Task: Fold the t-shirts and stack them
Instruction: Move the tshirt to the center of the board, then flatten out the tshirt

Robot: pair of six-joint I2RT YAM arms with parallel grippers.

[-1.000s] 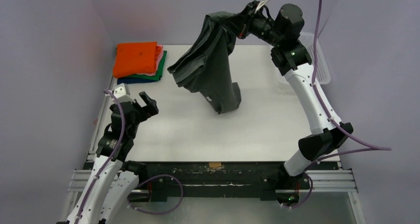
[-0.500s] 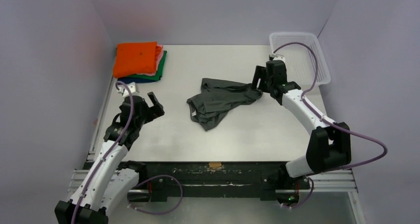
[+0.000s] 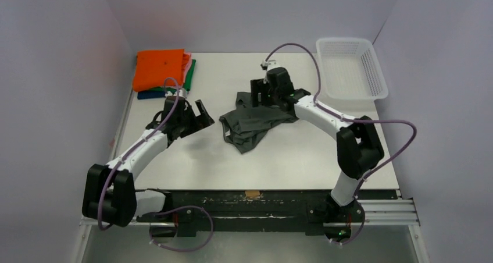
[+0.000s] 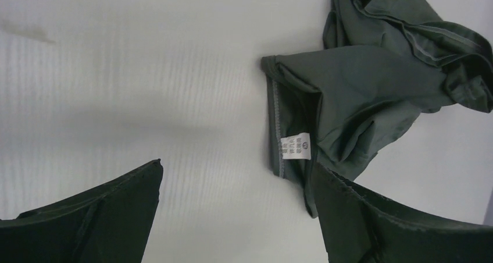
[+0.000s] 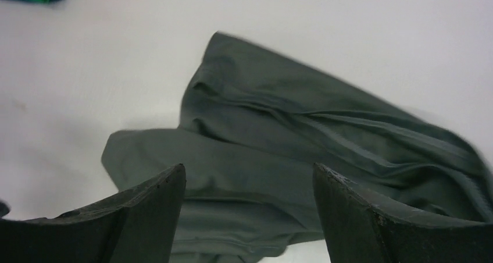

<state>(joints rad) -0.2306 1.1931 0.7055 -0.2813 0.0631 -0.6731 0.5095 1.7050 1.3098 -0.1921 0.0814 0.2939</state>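
cloth: charcoal t-shirt point(image 3: 256, 122) is lying crumpled, limp, light.
hold: judging hem beside care label point(image 4: 295, 146) is offering grip.
pincers: left pincer point(image 3: 203, 113), right pincer point(image 3: 256, 97) are gaping wide, empty.

Basket point(image 3: 375, 71): white plastic mesh, rectangular, upper right of the top view, at the desk's far right corner.
Desk point(image 3: 302, 152): white, matt, rectangular, filling the middle of the frame. A faint grey mark point(image 4: 28, 32) shows at the upper left of the left wrist view.
Tape point(image 3: 252, 193): small tan patch, bottom centre, on the desk's near edge.
Frame point(image 3: 261, 219): black and aluminium rails along the bottom.
Walls point(image 3: 58, 71): pale lilac panels at left, back and right.
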